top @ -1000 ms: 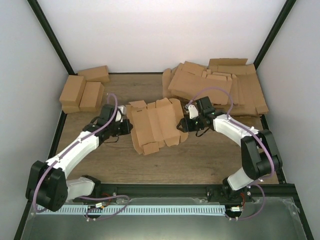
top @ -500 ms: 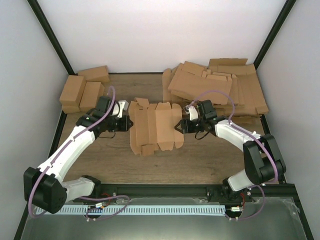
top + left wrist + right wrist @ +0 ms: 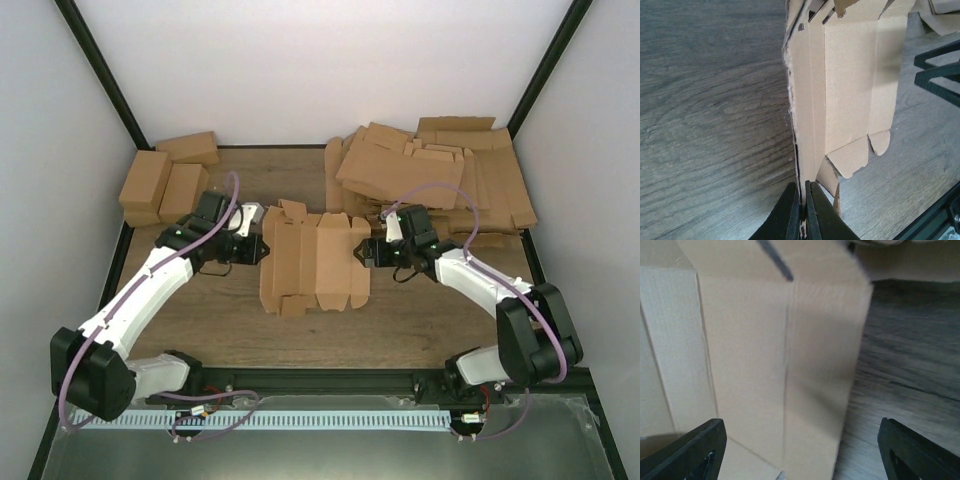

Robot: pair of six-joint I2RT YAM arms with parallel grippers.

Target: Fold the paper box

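Observation:
The paper box [image 3: 312, 260] is a flat brown creased sheet with flaps, lying mid-table between both arms. My left gripper [image 3: 262, 248] is shut on its left edge; in the left wrist view the black fingers [image 3: 791, 210] pinch the cardboard edge of the paper box [image 3: 850, 95], which stands on edge. My right gripper [image 3: 362, 254] sits at the sheet's right edge, open, its jaws wide apart. In the right wrist view its fingertips [image 3: 695, 450] straddle the paper box [image 3: 775, 365] without touching it.
A heap of flat cardboard sheets [image 3: 430, 175] fills the back right corner, just behind the right arm. Three folded brown cartons [image 3: 165, 180] sit at the back left. A black frame rail [image 3: 320, 372] runs along the table's near edge.
The sheet has turned from slanted to square and shifted slightly right. My left gripper went with it, holding the left edge. My right gripper opened wide and let go of the right edge.

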